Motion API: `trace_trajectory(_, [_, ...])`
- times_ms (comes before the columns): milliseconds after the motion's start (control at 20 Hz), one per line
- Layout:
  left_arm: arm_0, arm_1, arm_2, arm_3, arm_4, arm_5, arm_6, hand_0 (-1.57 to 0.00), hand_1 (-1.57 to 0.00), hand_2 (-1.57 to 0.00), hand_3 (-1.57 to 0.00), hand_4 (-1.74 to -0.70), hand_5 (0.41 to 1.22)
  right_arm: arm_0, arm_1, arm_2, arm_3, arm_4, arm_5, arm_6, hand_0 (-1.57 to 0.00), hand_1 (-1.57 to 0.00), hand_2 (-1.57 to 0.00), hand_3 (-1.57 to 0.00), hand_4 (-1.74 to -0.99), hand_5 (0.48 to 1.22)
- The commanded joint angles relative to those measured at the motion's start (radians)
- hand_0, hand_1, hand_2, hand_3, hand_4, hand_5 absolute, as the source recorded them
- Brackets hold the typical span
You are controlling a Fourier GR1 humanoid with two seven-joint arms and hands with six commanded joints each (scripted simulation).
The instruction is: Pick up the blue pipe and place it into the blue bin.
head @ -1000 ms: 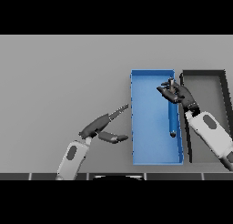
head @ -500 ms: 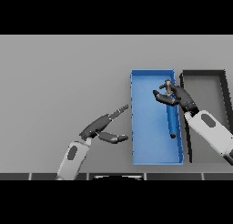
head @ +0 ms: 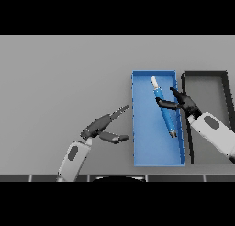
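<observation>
pipe (head: 164, 110): lies slanted in the bin (head: 142, 147), toward its 1 o'clock corner
right hand (head: 182, 102): fingers apart, at its middle
left hand (head: 103, 127): idle, fingers straight
handling: likely light, stiff, smooth; mid-shaft is the place to grip
</observation>
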Motion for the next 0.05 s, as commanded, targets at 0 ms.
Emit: trace_trajectory(0, [-0.009, 0.002, 0.006, -0.007, 0.01, -0.005, 0.005, 0.0, 0.0, 0.0, 0.0, -0.88, 0.431, 0.0, 0.012, 0.0, 0.01, -0.002, -0.002, -0.004, -0.01, -0.01, -0.01, 0.0, -1.022, 0.643])
